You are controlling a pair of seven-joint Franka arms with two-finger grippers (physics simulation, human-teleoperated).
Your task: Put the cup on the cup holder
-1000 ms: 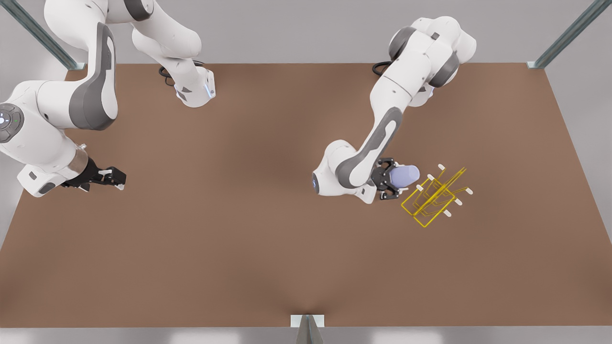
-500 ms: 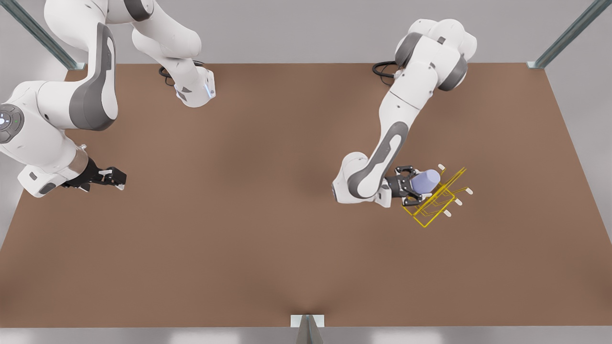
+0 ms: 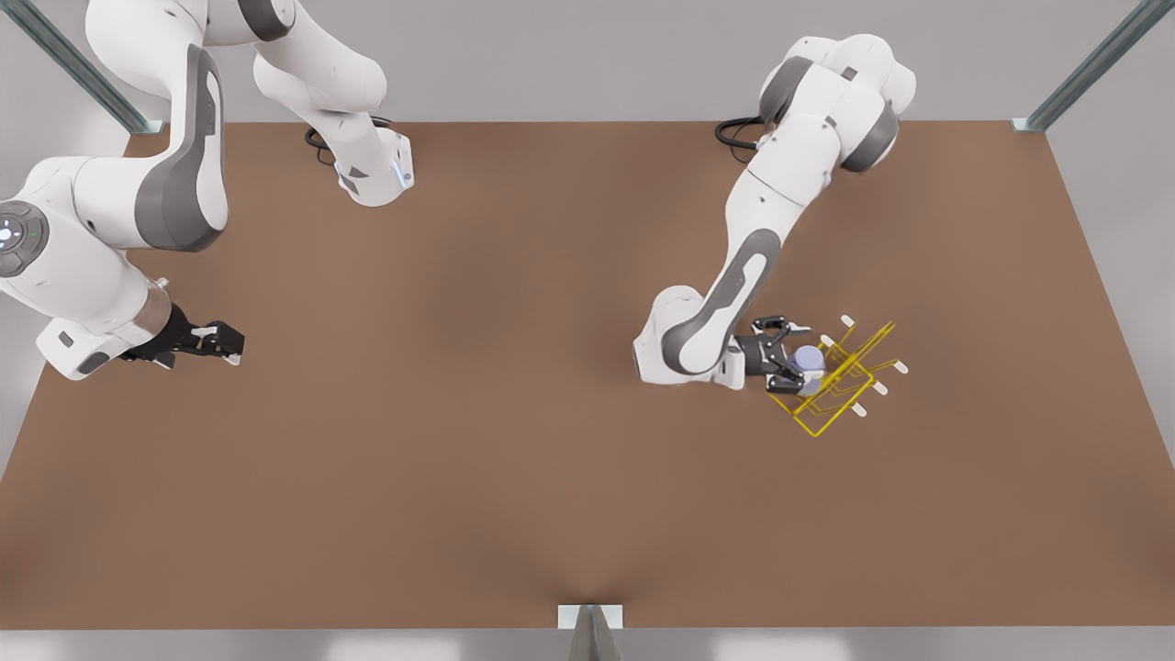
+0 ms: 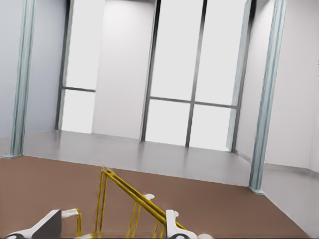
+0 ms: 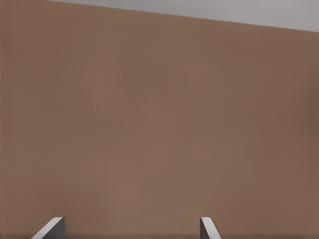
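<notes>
The small lavender-blue cup (image 3: 809,358) sits among the wires at the near-arm side of the yellow wire cup holder (image 3: 844,363), on the front view's right. My left gripper (image 3: 791,358) is right beside it, its jaws spread to either side of the cup. In the left wrist view the fingers (image 4: 172,223) stand apart with the cup holder's wires (image 4: 124,191) showing between them, so the left gripper (image 4: 113,226) is open. My right gripper (image 3: 229,347) waits open low over the table at the front view's far left, also open in its own view (image 5: 132,226).
The brown table (image 3: 477,441) spreads wide around the rack. Both arm bases stand at its far edge. Metal frame posts (image 3: 1083,73) rise at the corners, and one post (image 3: 590,624) stands at the middle of the near edge.
The left arm carried the cup toward the front view's right onto the rack. The cup has since dropped lower among the wires and looks smaller, while the wrist drew back slightly. The right arm stayed still.
</notes>
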